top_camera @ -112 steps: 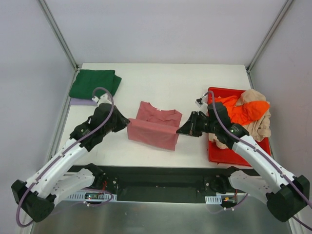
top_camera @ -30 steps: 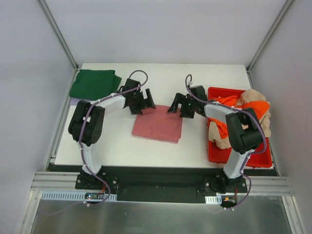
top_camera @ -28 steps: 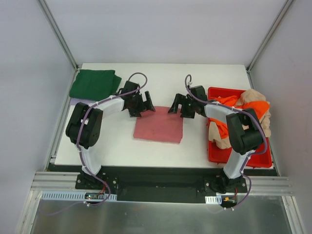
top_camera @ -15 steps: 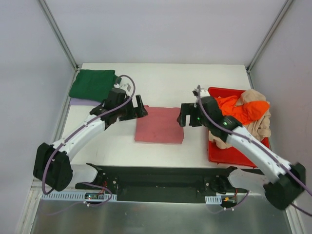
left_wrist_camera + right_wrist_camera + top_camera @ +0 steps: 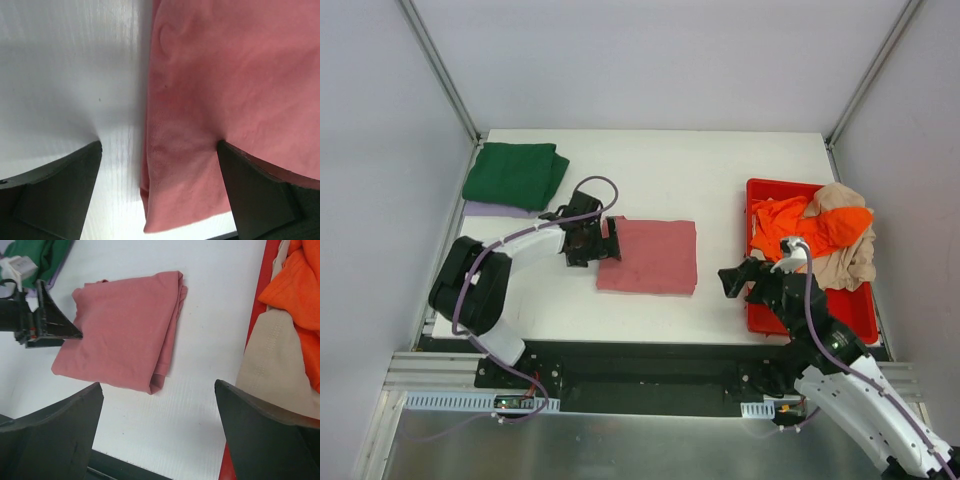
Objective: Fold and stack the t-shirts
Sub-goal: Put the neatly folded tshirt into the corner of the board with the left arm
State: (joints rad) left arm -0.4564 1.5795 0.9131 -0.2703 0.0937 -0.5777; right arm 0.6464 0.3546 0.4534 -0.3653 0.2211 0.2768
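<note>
A dusty rose-red t-shirt point(image 5: 650, 257) lies folded in a flat rectangle mid-table, and shows in the left wrist view point(image 5: 225, 95) and the right wrist view point(image 5: 120, 330). My left gripper point(image 5: 604, 243) is open and low at its left edge; the cloth edge lies between the jaws point(image 5: 160, 187), with one finger point(image 5: 265, 195) over the shirt. My right gripper point(image 5: 738, 281) is open above bare table point(image 5: 157, 432), near the shirt's right front corner and apart from it. A dark green t-shirt point(image 5: 515, 172) sits folded on a pale lilac one point(image 5: 488, 209) at the back left.
A red bin point(image 5: 812, 312) at the right holds a bright orange t-shirt point(image 5: 817, 226) and a beige one point(image 5: 855, 258), both crumpled and spilling over its rim. The bin's left wall point(image 5: 261, 305) stands close to my right gripper. The table's near edge point(image 5: 120, 465) lies just below that gripper.
The right arm has drawn back from the shirt's far right corner toward the near edge. The left gripper has come down along the shirt's left edge. The shirt now lies flat and folded.
</note>
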